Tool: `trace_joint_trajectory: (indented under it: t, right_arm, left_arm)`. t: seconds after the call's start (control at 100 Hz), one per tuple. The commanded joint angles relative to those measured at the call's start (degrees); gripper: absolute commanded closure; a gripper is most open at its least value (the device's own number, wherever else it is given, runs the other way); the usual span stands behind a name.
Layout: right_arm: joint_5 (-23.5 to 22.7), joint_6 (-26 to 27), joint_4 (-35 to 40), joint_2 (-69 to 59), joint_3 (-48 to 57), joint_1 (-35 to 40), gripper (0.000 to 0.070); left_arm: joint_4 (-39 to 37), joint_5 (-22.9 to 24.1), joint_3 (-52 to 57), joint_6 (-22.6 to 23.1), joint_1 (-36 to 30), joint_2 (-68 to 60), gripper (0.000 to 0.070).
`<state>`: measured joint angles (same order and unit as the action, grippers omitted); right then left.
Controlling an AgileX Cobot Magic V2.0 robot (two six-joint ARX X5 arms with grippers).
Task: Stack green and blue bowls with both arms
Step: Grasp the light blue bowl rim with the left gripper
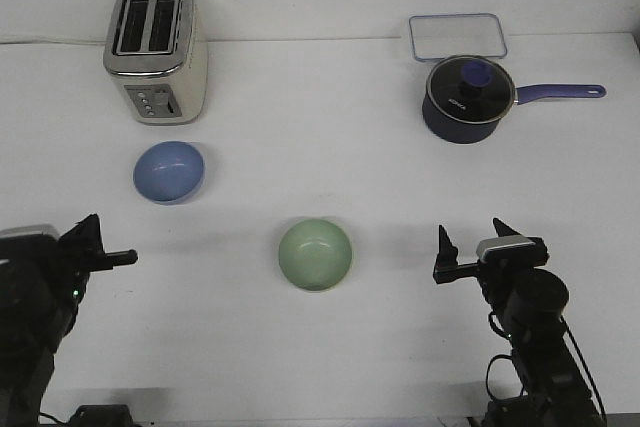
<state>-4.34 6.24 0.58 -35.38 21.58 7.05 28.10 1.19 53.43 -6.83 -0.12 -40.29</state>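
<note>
The pale blue bowl (pixel 169 171) sits upright on the white table at the left, in front of the toaster. The pale green bowl (pixel 315 254) sits upright near the table's middle, closer to me. The two bowls are apart, and both look empty. My left gripper (pixel 108 240) is high above the table at the left edge, to the left of the blue bowl, with its fingers nearly closed and holding nothing. My right gripper (pixel 472 232) is low at the right, to the right of the green bowl, open and empty.
A silver toaster (pixel 155 52) stands at the back left. A dark navy saucepan (pixel 468 99) with a glass lid and a purple handle stands at the back right. A clear rectangular container (pixel 457 37) lies behind it.
</note>
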Motion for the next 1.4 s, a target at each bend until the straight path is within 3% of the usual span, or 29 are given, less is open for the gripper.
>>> trace_joint_trajectory:
  t: [0.0, 0.21, 0.48, 0.54, 0.67, 0.74, 1.02, 1.39]
  right_arm:
    - [0.09, -0.04, -0.52, -0.31, 0.35, 0.11, 0.0000]
    - [0.09, -0.04, -0.55, -0.31, 0.35, 0.11, 0.0000]
    - [0.09, -0.04, -0.55, -0.31, 0.35, 0.11, 0.0000]
    - [0.09, -0.04, -0.55, -0.31, 0.35, 0.11, 0.0000]
    - [0.09, -0.04, -0.55, -0.31, 0.35, 0.11, 0.0000]
    - [0.09, -0.04, -0.55, -0.31, 0.35, 0.11, 0.0000]
    - [0.09, -0.04, -0.57, -0.31, 0.35, 0.11, 0.0000]
    - [0.09, -0.04, -0.57, -0.31, 0.35, 0.11, 0.0000]
  left_arm:
    - [4.96, 0.11, 5.18, 2.75, 0.11, -6.49, 0.0688]
    - [9.60, 0.11, 12.79, 4.50, 0.11, -18.84, 0.0688]
    - [10.21, 0.11, 12.96, 4.44, 0.11, -22.77, 0.0665]
    - [10.23, 0.11, 12.96, 4.42, 0.11, -22.82, 0.0587]
    - [10.19, 0.11, 12.96, 4.24, 0.11, -22.82, 0.0339]
    - [9.66, 0.11, 12.96, 4.24, 0.11, -22.88, 0.0275]
    - [2.67, 0.11, 14.03, 4.46, 0.28, -27.43, 0.0269]
    - [1.86, 0.11, 25.86, 4.50, 2.95, -50.25, 0.0270]
